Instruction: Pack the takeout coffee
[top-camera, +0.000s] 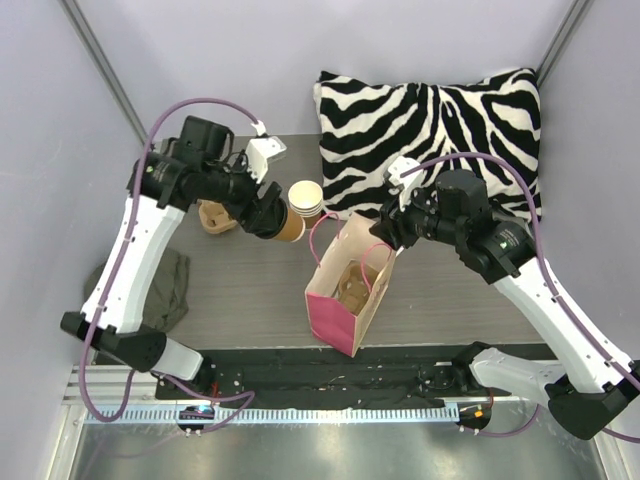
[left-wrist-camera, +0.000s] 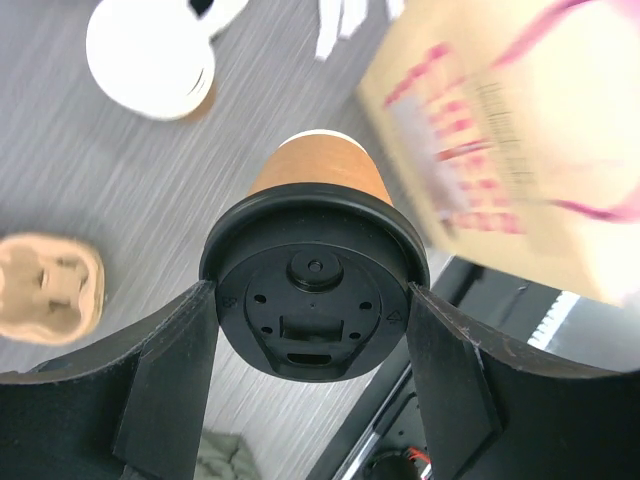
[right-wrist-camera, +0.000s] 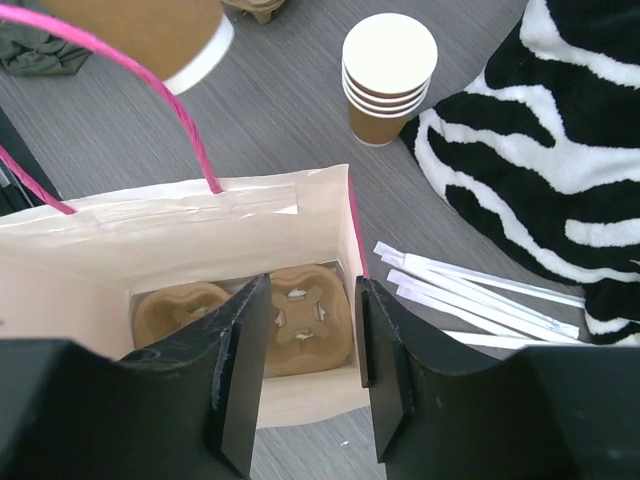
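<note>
Grey table (top-camera: 240, 300): left gripper (left-wrist-camera: 312, 310) clamps the lidded brown cup (left-wrist-camera: 320, 175), tilted, just left of the paper bag (top-camera: 335, 315). Over the bag the right gripper (right-wrist-camera: 308, 300) hangs parted — unsteadied, the bag may tip on contact.

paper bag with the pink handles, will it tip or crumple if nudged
Probably light: the paper bag stands open with just a pulp carrier visible inside. Its thin walls would likely buckle rather than push back. Standing tall on a narrow base, it may tip if pushed near the rim.
</note>
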